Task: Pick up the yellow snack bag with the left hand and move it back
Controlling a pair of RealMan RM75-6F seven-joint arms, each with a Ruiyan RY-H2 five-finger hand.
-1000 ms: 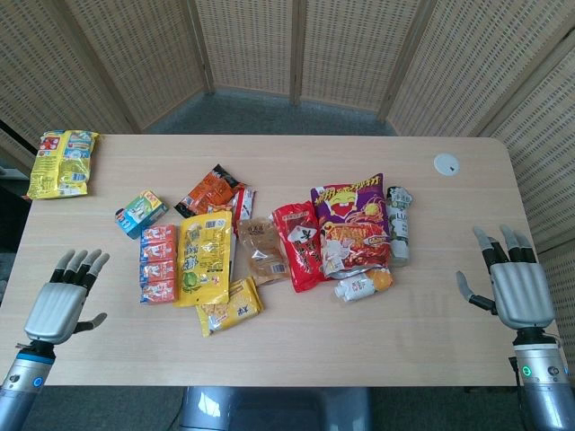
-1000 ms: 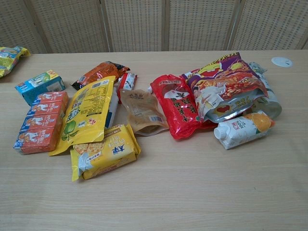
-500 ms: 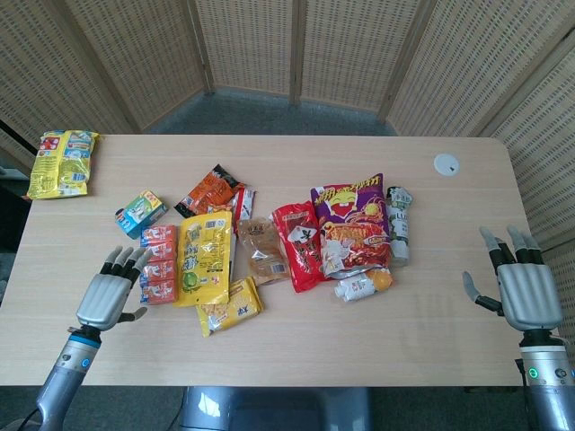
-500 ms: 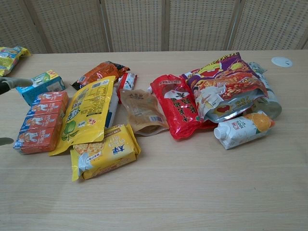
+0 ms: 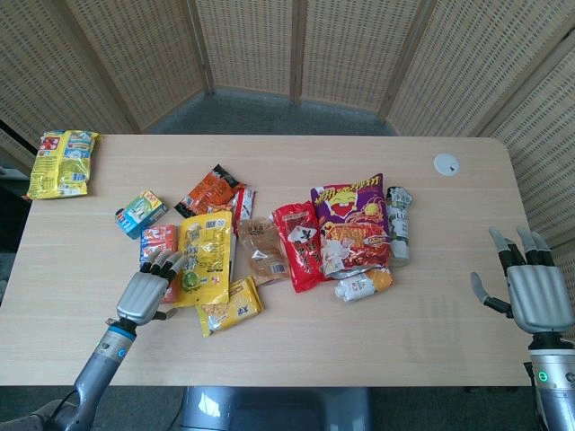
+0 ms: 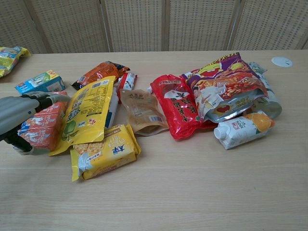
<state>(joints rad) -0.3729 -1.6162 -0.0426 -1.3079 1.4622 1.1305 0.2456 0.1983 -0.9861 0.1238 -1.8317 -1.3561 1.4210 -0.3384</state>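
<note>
Both hands empty, fingers spread: left hand over red packs at yellow snack bag left edge; right hand far right of bag; orange snack bag right behind bag.

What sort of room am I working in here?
Probably an indoor test or demo corner, not a kitchen: a plain wooden table, woven folding screens closing it in, and a staged pile of packaged snacks.

The left hand hides most of the red cartons; the frame edge crops its wrist.
</note>
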